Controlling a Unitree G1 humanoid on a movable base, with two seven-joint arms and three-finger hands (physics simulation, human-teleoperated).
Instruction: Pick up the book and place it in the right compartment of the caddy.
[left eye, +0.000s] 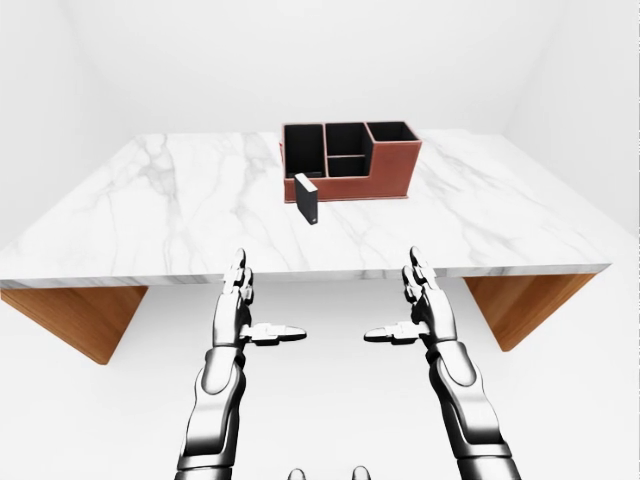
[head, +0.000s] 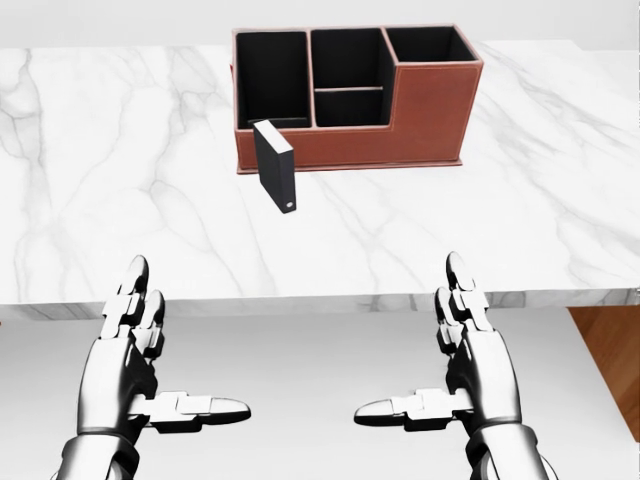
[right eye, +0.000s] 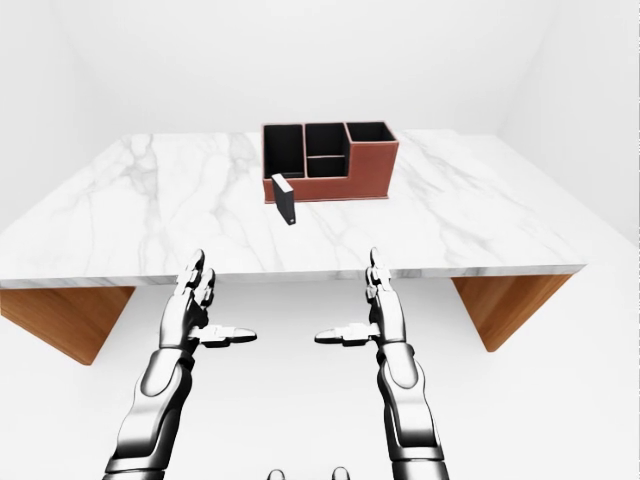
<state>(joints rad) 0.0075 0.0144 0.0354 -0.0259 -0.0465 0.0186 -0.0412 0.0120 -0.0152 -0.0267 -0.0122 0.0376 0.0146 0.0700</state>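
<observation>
Book (head: 275, 165) stood upright upper-centre of head view, seemingly touching the caddy (head: 430, 110), well apart from both splayed, empty hands: left hand (head: 135, 360), right hand (head: 475, 360).

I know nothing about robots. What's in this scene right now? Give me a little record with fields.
setting: white marble table on wooden supports
book: dark book standing upright on the table, just below the caddy's left end in the head view
caddy: reddish-brown caddy with black compartments, all looking empty
right compartment: the taller one, at upper right
left hand: open, holding nothing, short of the table's near edge
right hand: open, holding nothing, also short of the table
task progress: book not yet picked up
</observation>
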